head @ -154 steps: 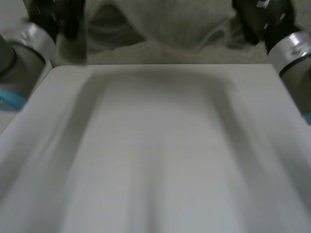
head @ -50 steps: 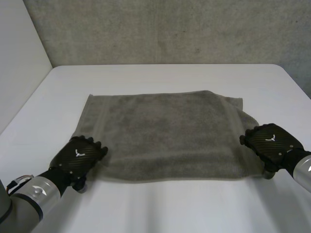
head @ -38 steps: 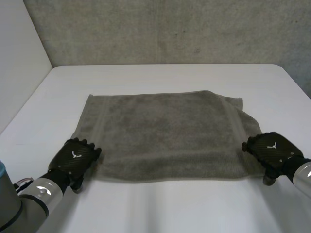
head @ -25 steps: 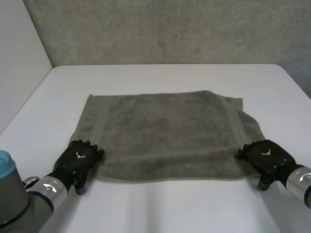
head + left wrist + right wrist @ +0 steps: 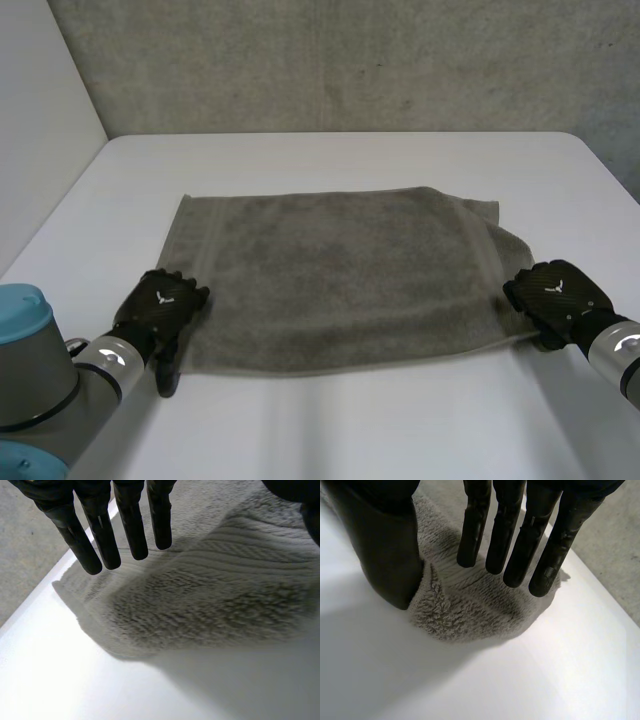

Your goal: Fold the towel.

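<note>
**Both hands at the near corners, grasp not yet made**

The towel (image 5: 340, 275) lies spread flat in the middle of the white counter (image 5: 340, 160), long side running left to right. Its far right corner is a little rumpled. My left hand (image 5: 158, 305) sits at the near left corner and my right hand (image 5: 550, 295) at the near right corner, well apart.

In the left wrist view the fingers (image 5: 132, 535) are straight and spread above the cloth, with the corner lying under the palm and nothing clamped, so that hand is released. In the right wrist view the fingers (image 5: 510, 540) are straight too. The thumb (image 5: 390, 555) stands down at the edge of the corner, and the pile bulges between it and the fingers. They have not closed on it, so I read this hand as released as well.

I judge the step in hand to be taking hold of both near corners, ready to carry the near edge over to the far one. To do it well I would:

- get each thumb under the hem rather than pushing it, since pushing would bunch the cloth inward
- close both hands together, so the edge lifts level
- catch one layer only, right at the corner
- keep the two hands as far apart as they are now, so the near edge stays taut and lands square
</note>
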